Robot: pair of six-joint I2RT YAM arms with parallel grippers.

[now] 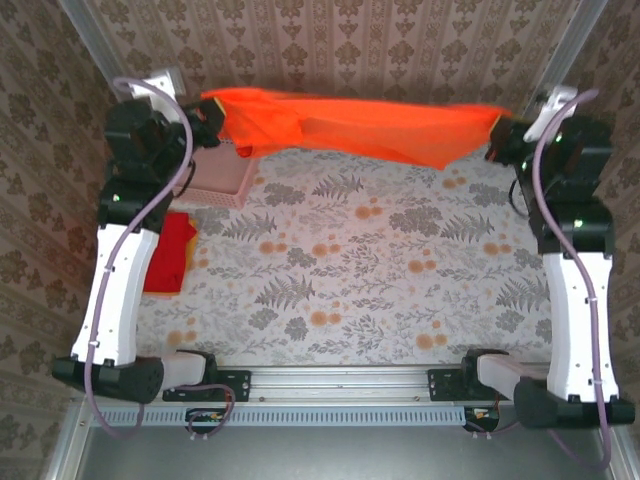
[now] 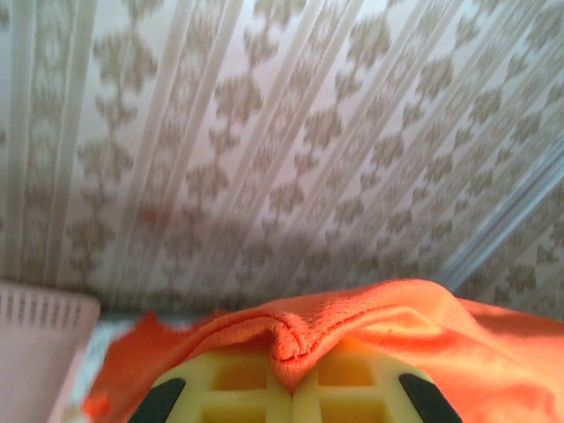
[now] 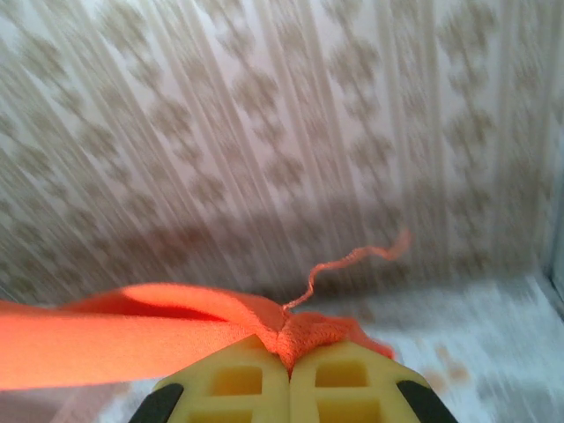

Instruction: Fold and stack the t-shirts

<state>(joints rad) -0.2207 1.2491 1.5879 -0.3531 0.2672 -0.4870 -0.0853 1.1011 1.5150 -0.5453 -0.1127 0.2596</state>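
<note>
Orange t-shirt (image 1: 350, 125) hung stretched between both arms above far side of table (image 1: 350, 270), cloth drooping lowest near right end. Left gripper (image 2: 291, 374) was clamped on bunched edge of cloth, yellow fingers (image 2: 229, 388) pressed together. Right gripper (image 3: 287, 357) pinched opposite edge the same way, loose thread (image 3: 352, 258) curling up from pinch. Red t-shirt (image 1: 170, 252) lay folded at table's left side, partly under left arm. Pink basket (image 1: 218, 183) sat just beyond it, beneath orange shirt's left end.
</note>
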